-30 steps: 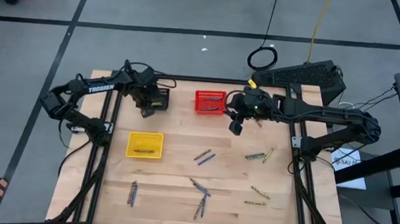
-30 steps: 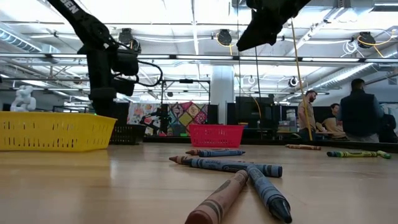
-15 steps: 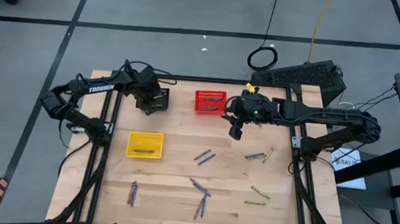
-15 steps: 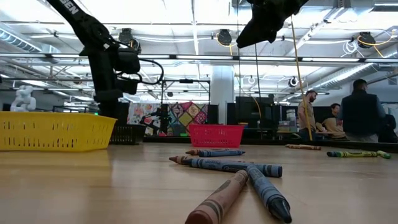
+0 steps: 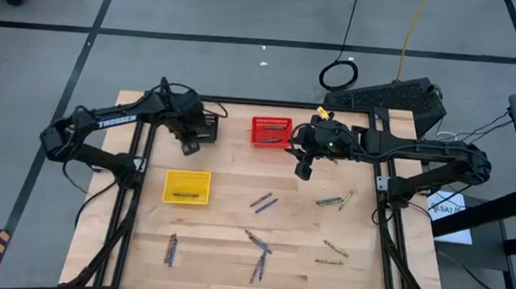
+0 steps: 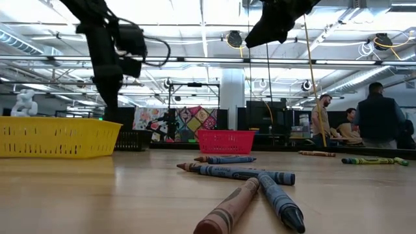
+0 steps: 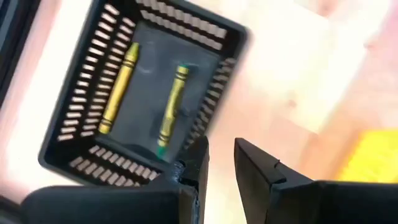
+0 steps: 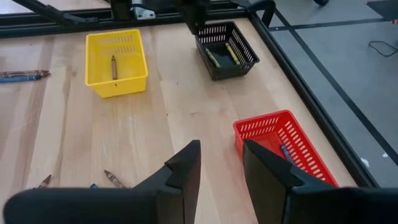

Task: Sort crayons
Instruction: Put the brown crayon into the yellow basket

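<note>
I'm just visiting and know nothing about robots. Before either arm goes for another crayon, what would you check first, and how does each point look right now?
1. Left gripper empty: ok; fingers apart, nothing between them, above the black basket.
2. Black basket contents settled: ok; two yellow-green crayons lie flat inside.
3. Right gripper empty and open: ok; it hangs near the red basket.
4. Yellow basket upright and reachable: ok; one brown crayon inside.
5. Loose crayons free to pick: not ok for all; several near the front edge lie crossed or touching.
6. Red basket contents: cannot tell in full; only one blue crayon shows.
</note>
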